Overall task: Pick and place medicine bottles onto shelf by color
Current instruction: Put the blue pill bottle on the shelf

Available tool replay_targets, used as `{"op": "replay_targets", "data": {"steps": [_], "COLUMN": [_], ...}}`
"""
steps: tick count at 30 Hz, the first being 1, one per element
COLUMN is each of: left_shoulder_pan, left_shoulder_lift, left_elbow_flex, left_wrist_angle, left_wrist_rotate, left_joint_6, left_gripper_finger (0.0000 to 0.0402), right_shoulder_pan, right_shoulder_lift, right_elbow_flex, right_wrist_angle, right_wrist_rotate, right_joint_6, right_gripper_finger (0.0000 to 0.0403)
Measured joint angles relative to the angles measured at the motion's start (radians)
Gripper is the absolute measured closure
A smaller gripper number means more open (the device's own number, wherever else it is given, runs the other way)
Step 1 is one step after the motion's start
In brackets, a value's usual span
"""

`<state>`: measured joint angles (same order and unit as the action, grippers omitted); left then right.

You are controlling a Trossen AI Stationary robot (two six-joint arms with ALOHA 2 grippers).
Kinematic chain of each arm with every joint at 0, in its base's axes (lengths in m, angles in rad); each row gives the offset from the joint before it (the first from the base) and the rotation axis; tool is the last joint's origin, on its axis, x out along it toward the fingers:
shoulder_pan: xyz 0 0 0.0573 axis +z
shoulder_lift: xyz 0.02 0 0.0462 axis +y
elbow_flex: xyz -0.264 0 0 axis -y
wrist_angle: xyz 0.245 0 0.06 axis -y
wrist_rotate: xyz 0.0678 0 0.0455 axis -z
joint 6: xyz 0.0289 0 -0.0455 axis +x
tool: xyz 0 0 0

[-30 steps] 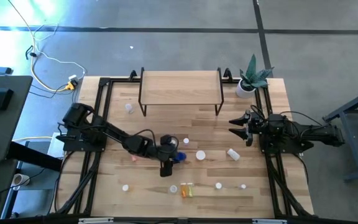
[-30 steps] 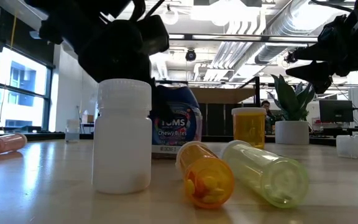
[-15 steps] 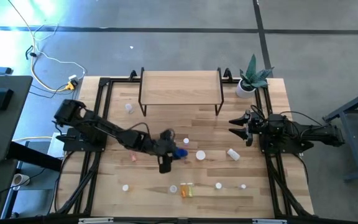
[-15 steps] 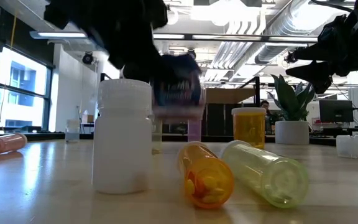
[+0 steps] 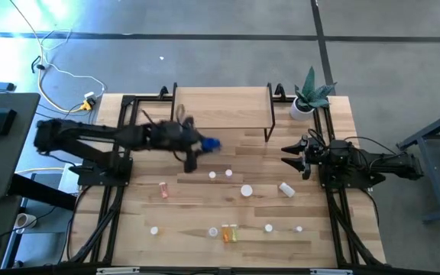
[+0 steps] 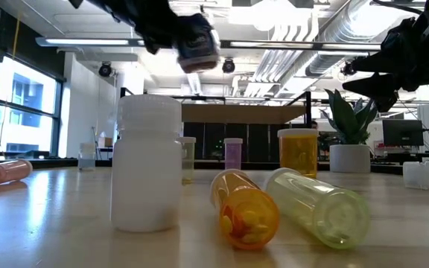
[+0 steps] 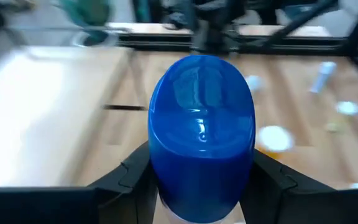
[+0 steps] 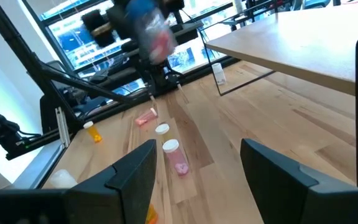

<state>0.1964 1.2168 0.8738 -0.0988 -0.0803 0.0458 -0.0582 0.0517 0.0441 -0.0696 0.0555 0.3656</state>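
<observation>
The left gripper (image 7: 201, 180) clasps the blue-topped bottle (image 5: 209, 143) in mid-air beside the shelf (image 5: 221, 107); the right gripper (image 5: 290, 155) waits unclenched, holding nothing. Risk (my judgement): the 1 wide bottle clips the shelf edge and slips.

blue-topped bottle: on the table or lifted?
Lifted. The large blue-topped bottle is clamped in the left hand; the low view shows it high above the wooden table.

A large bottle (image 5: 208, 143) is held above the table (image 5: 334, 221), just near of the shelf (image 5: 221, 108), small bottles (image 5: 228, 233) scattered nearer.
</observation>
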Motion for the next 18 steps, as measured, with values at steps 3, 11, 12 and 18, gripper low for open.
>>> {"op": "replay_targets", "data": {"steps": [3,11,12,18], "left_shoulder_pan": [0.098,0.398,0.432,0.594], "left_shoulder_lift": [-0.07,-0.136,-0.13,-0.076], "left_elbow_flex": [0.0,0.09,0.112,0.214], "left_wrist_angle": [-0.054,-0.278,-0.308,-0.39], "left_wrist_rotate": [0.002,0.145,0.163,0.246], "left_joint_6": [0.08,0.282,0.312,0.44], "left_gripper_finger": [0.0243,0.0243,0.0243,0.0243], "right_shoulder_pan": [0.0,0.0,0.0,0.0], "right_shoulder_lift": [0.0,0.0,0.0,0.0], "right_elbow_flex": [0.0,0.0,0.0,0.0], "right_wrist_angle": [0.0,0.0,0.0,0.0], "right_wrist_rotate": [0.0,0.0,0.0,0.0], "right_joint_6": [0.0,0.0,0.0,0.0], "right_gripper_finger": [0.0179,0.0179,0.0179,0.0179]}}
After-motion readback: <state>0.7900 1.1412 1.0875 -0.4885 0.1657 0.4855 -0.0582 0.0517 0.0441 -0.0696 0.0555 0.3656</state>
